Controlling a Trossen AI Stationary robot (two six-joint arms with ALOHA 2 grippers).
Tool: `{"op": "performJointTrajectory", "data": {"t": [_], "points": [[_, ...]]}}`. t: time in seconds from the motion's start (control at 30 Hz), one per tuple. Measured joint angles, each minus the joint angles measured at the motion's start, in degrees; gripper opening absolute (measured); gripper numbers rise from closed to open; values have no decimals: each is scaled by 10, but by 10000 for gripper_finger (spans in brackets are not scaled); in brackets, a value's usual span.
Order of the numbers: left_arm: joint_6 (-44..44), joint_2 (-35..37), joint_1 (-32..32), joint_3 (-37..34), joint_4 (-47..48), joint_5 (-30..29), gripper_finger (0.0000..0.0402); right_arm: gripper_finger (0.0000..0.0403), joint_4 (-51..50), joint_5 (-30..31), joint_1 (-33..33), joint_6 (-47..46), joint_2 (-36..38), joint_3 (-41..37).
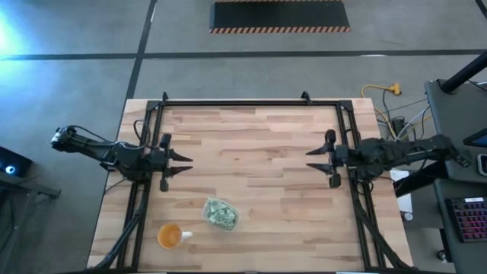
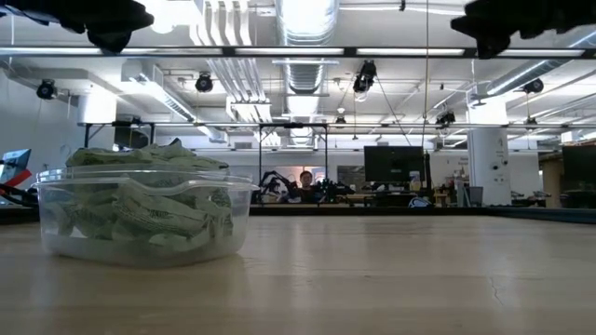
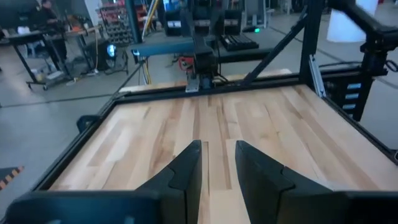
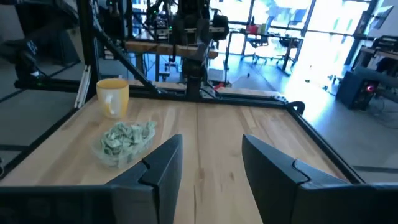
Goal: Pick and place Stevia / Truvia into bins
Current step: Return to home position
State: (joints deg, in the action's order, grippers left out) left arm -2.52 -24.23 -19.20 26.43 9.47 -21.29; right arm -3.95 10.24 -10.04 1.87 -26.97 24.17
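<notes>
"Wooden table (image 1: 259, 137), overhead and level views checked. Where did the packets (image 1: 221, 213) sit?"

"All that I could see were heaped in the clear tub (image 2: 233, 183), piled above its rim. The tub stood toward the table's near edge, just beside the orange cup (image 1: 168, 236). I found no loose packet on the boards."

"And the arms?"

"Left gripper (image 1: 186, 163) hung at the table's left side, its fingers a little apart and holding nothing. Right gripper (image 1: 310, 161) faced it from the right side, fingers wider apart, also holding nothing. From table height both showed only at the top of the picture, well above the tub."

"Which was nearer the tub?"

"The left. The tub lay nearer the front edge than the fingertips of either arm, left of the table's middle, with its long axis slanted across the boards. My judgement: the sorting looked done, and neither arm needed to reach toward the tub."
</notes>
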Motion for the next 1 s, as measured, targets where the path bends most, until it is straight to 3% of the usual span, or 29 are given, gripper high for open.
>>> {"op": "performJointTrajectory", "data": {"t": [0.3, 0.57, 0.83, 1.0], "points": [[-14, 103, 0, -59, 1, 1, 81, 151, -17, 1, 0, 0, 150, -82], [-39, 231, 0, -113, 4, 5, 81, 150, -23, 2, 0, -2, 223, -135], [-54, 210, 0, -111, 26, 23, 81, 155, -31, -4, 12, 7, 234, -164], [-69, 226, 0, -113, 16, 38, 81, 149, 26, -102, 45, 38, 228, -200]]}}
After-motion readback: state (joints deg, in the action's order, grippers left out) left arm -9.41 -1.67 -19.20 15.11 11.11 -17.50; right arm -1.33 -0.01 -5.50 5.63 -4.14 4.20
